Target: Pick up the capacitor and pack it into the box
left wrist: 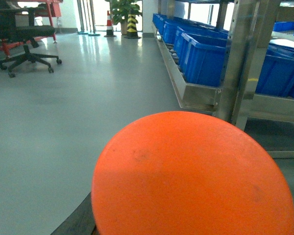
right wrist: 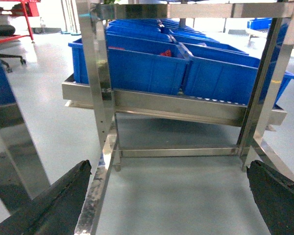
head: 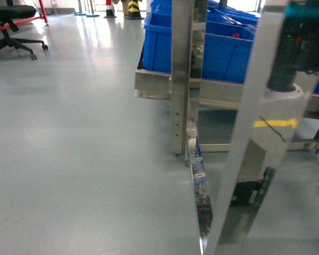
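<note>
The round orange-red end of the capacitor (left wrist: 193, 176) fills the lower half of the left wrist view, very close to the camera and held above the grey floor. My left gripper (left wrist: 191, 227) is almost wholly hidden behind it. Only a dark finger (left wrist: 78, 221) shows at the lower left, so the grip looks shut on the capacitor. My right gripper (right wrist: 169, 196) is open. Its two black fingertips (right wrist: 63, 191) stand wide apart with only the rack's steel frame and floor in view between them. The box is out of view.
A steel rack post (head: 182, 74) stands right in front of the head camera, with a slanted steel bar (head: 250, 138) beside it. Blue bins (right wrist: 147, 68) sit on the rack's low shelf (right wrist: 176, 105). Open grey floor (head: 69, 138) spreads to the left, with an office chair (left wrist: 27, 41) far off.
</note>
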You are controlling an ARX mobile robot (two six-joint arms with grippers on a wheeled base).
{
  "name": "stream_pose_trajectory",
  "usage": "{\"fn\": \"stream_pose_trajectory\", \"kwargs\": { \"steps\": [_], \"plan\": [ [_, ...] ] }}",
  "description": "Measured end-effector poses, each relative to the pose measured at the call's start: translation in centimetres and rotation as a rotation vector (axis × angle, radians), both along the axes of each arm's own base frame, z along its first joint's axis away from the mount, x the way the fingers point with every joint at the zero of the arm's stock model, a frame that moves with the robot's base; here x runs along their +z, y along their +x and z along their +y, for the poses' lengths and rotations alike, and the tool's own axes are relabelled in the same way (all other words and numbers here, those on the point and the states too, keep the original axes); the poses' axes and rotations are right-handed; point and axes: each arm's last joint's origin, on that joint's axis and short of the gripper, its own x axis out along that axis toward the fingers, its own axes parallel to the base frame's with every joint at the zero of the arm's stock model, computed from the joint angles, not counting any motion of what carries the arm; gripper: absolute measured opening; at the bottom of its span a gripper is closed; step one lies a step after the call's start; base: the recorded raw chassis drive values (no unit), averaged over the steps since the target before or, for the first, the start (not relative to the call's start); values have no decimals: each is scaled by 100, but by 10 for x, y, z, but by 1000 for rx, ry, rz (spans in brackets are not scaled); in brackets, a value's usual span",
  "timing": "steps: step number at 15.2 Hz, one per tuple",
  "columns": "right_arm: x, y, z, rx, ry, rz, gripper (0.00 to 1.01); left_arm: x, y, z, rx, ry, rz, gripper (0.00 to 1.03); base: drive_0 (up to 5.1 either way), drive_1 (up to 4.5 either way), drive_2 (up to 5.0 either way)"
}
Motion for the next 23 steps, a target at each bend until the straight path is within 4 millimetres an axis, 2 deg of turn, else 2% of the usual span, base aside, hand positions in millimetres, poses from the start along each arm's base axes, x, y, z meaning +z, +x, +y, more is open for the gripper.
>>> {"fn": "stream_pose_trajectory", "kwargs": {
  "steps": [23],
  "plan": [
    [0,0,0,0,0,-2,98,0,0,0,0,0,2,44,-498,247,247]
  ]
}}
